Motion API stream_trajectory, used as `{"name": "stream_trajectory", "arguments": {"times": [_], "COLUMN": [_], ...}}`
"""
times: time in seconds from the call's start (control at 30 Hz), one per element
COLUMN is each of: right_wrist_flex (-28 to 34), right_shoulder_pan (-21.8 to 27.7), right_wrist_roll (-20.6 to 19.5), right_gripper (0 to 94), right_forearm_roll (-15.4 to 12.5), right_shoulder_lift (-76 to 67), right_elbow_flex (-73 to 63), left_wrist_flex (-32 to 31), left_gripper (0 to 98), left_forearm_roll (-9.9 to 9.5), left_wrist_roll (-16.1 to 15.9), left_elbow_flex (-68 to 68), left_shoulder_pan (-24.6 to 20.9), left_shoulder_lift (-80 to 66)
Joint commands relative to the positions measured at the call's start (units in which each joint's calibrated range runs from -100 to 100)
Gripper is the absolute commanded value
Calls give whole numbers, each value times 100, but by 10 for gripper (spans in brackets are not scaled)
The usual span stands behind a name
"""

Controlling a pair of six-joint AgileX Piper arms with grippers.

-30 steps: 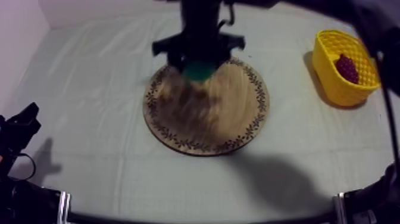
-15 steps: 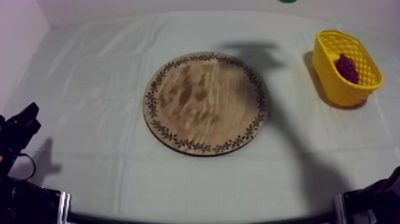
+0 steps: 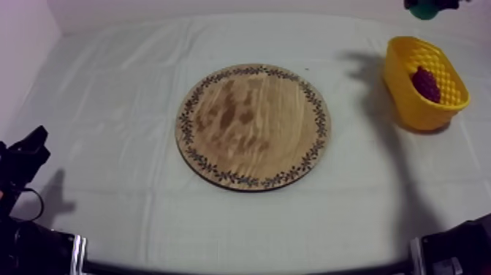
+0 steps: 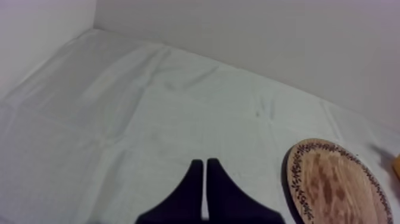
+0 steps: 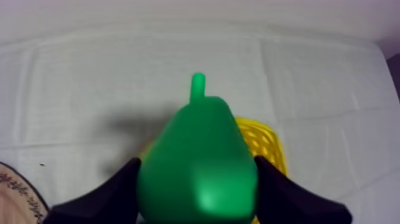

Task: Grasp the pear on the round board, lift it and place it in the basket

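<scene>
The green pear hangs in the air with my right gripper shut on it, one black finger at each side. Below and behind it in the right wrist view is the yellow basket. From above, the pear and the right gripper are at the far right, just beyond the basket. The round wooden board lies bare at mid-table. My left gripper rests low at the left, its fingers together as a narrow wedge over the cloth.
A dark red bunch of grapes lies inside the basket. The board shows beyond the left gripper, with cloth all around it. The white back wall stands close behind the basket.
My right arm has lifted the pear off the board and carried it up and right, from over the board's far rim to beyond the basket. The left arm has stayed still.
</scene>
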Motion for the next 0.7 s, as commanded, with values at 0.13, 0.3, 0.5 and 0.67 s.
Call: {"name": "stream_trajectory", "arguments": {"times": [0.13, 0.3, 0.5, 0.67], "right_wrist_flex": [-813, -1536, -2475, -3104], "right_shoulder_pan": [371, 600, 770, 802], "right_wrist_roll": [85, 122, 225, 255], "right_gripper": [395, 414, 452, 547], "right_forearm_roll": [47, 31, -196, -455], "right_shoulder_lift": [-96, -130, -43, 96], "right_elbow_flex": [1218, 2082, 2656, 2751], "left_wrist_flex": [-1, -1, -1, -1], "left_gripper": [1, 1, 1, 1], "left_forearm_roll": [2, 2, 2, 2], "left_wrist_roll": [-1, -1, -1, -1], "left_elbow_flex": [0, 0, 0, 0], "left_shoulder_pan": [2, 2, 2, 2], "left_shoulder_lift": [0, 0, 0, 0]}}
